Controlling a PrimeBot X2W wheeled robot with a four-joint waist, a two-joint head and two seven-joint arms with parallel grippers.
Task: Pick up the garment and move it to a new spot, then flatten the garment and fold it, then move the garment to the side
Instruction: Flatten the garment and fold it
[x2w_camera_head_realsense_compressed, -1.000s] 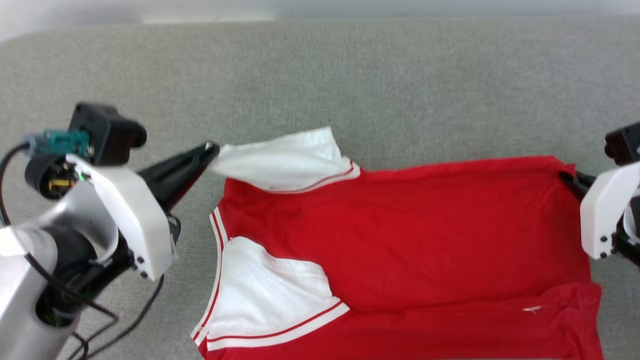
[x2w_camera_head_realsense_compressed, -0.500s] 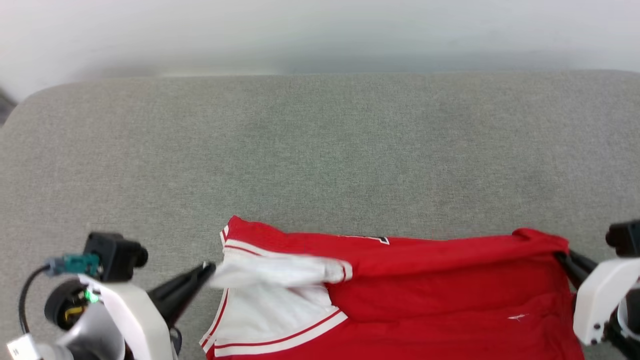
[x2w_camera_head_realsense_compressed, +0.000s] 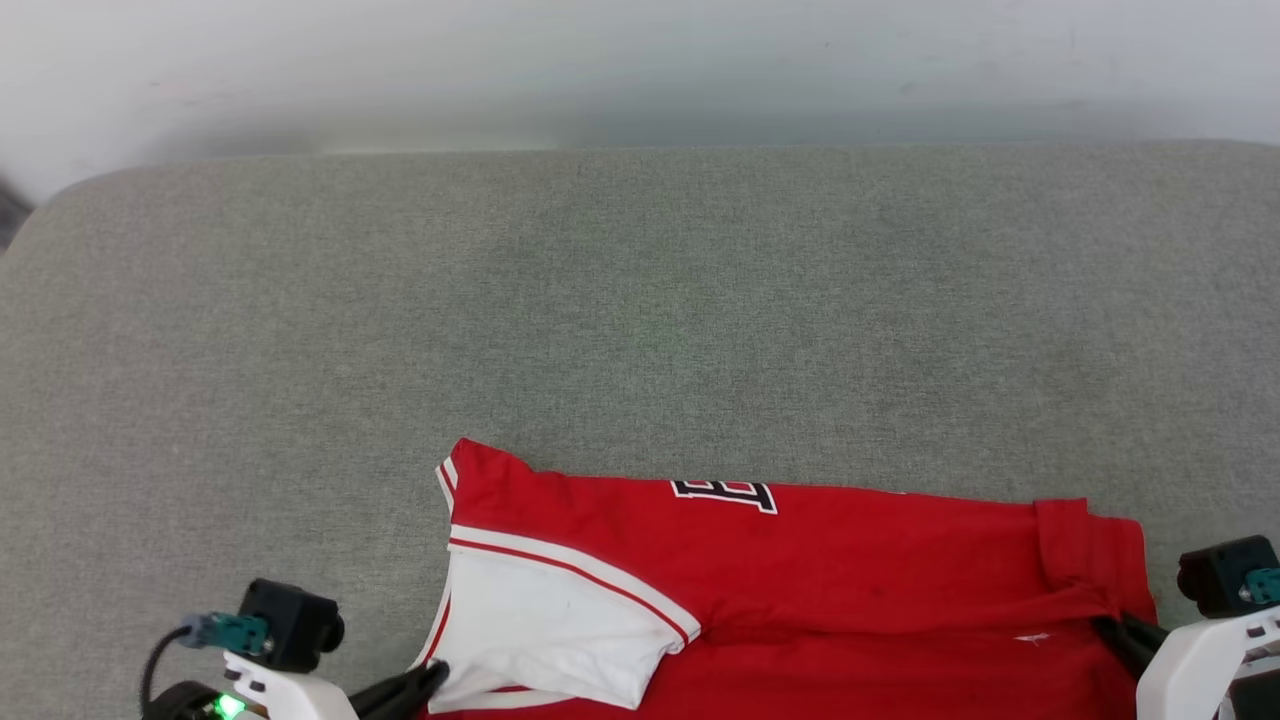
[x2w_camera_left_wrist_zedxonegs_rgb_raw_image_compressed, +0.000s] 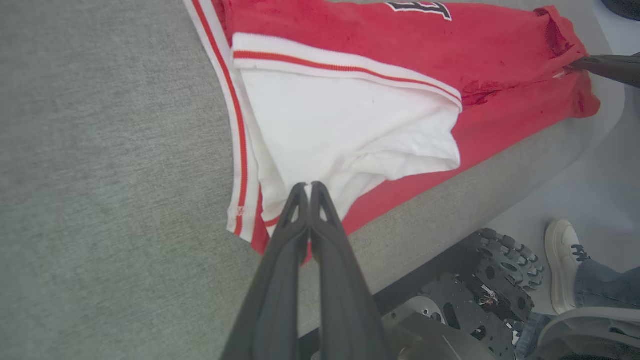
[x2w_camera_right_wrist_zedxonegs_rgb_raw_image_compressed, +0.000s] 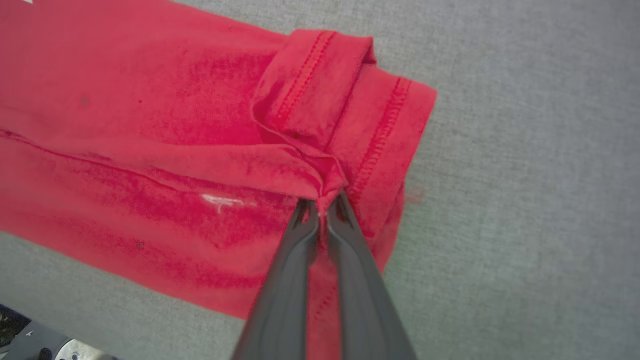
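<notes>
Head view: left pincer (x2w_camera_head_realsense_compressed: 438, 675), right pincer (x2w_camera_head_realsense_compressed: 1102, 626) pinch garment (x2w_camera_head_realsense_compressed: 850, 560).

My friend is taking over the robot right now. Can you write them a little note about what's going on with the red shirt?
Left gripper: shut on the garment at its white sleeve.
Right gripper: shut on bunched fabric at the red hem.
Garment: on the grey cushion, near the robot's edge.
Done: one lengthwise fold looks laid over.
Left: let go, finish folding, move it aside.
</notes>
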